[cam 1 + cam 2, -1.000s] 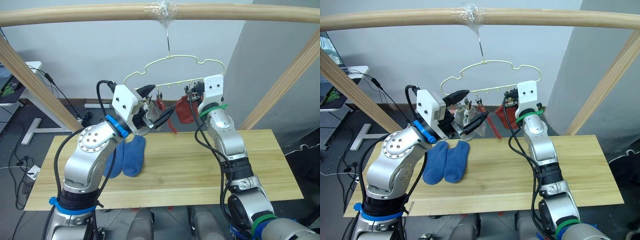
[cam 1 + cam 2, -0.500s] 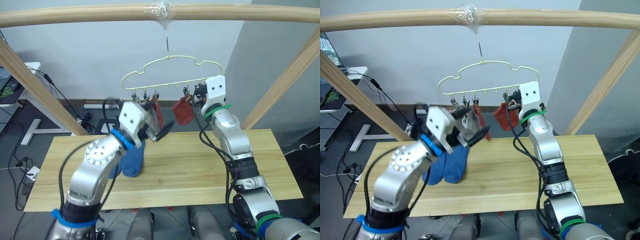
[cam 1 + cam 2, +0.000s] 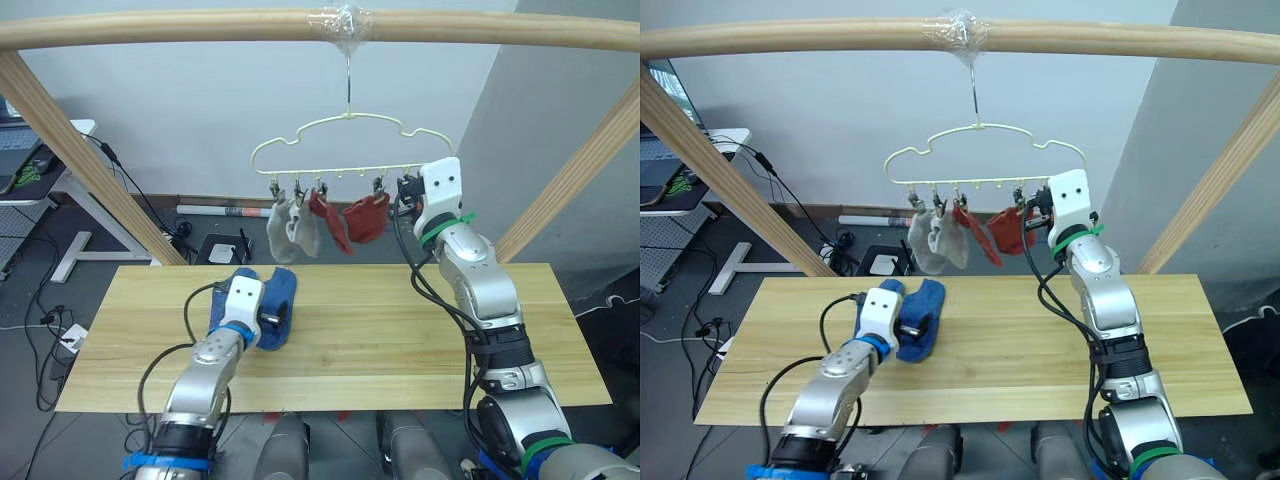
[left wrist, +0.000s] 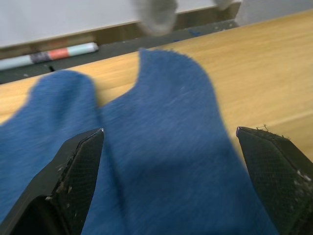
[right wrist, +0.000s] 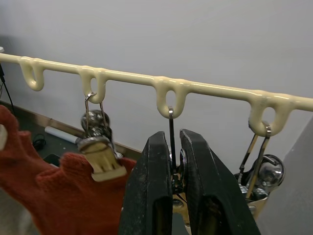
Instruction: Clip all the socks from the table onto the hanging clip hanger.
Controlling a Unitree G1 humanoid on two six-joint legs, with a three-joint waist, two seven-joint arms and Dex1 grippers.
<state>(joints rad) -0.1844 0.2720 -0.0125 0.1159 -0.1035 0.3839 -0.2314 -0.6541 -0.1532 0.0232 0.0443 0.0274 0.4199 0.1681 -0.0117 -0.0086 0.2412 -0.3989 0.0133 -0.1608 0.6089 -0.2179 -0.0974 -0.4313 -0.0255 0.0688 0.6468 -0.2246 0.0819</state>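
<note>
Blue socks (image 3: 262, 308): lying as a pair on the tabletop (image 3: 400, 340), below the clip hanger (image 3: 345, 150)
Left gripper (image 4: 171, 161): fingers wide apart, straddling the socks
Right gripper (image 5: 171, 171): fingers nipped on a silver clip (image 5: 172, 177) under the hanger
Handling: soft, light knit; likely best pinched at the cuff edge

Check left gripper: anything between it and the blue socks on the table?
Nothing visible. The left gripper is open right over the two blue socks on the table, one finger either side of the fabric, with no other object between.
</note>
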